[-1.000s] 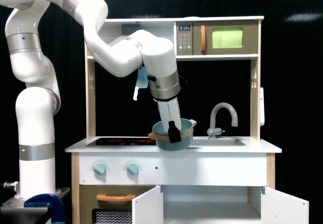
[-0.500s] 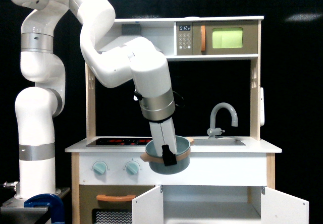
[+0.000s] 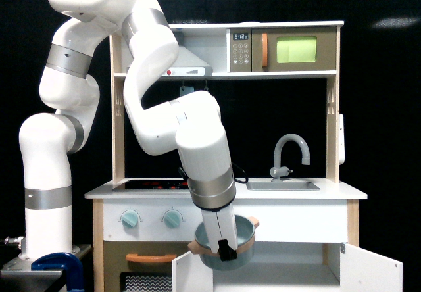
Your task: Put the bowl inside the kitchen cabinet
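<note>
The grey-teal bowl (image 3: 238,247) with its tan wooden rim hangs in front of the toy kitchen, just below the white countertop front. My gripper (image 3: 226,250) is shut on the bowl's near rim, one black finger showing on the outside wall. The bowl sits level with the top of the kitchen cabinet (image 3: 283,269), whose two white doors (image 3: 370,269) stand open. It is in front of the cabinet opening, toward its left side, above the left door.
The white countertop (image 3: 329,191) carries a sink and grey faucet (image 3: 290,154). Two teal knobs (image 3: 130,219) sit on the front panel. An orange oven handle (image 3: 150,258) lies to the exterior view's left. The microwave (image 3: 283,50) is above. A blue clamp (image 3: 58,266) sits by my base.
My arm has carried the bowl from countertop height down and forward, past the counter's front edge, to the level of the open cabinet. The elbow has swung right and slightly down.
</note>
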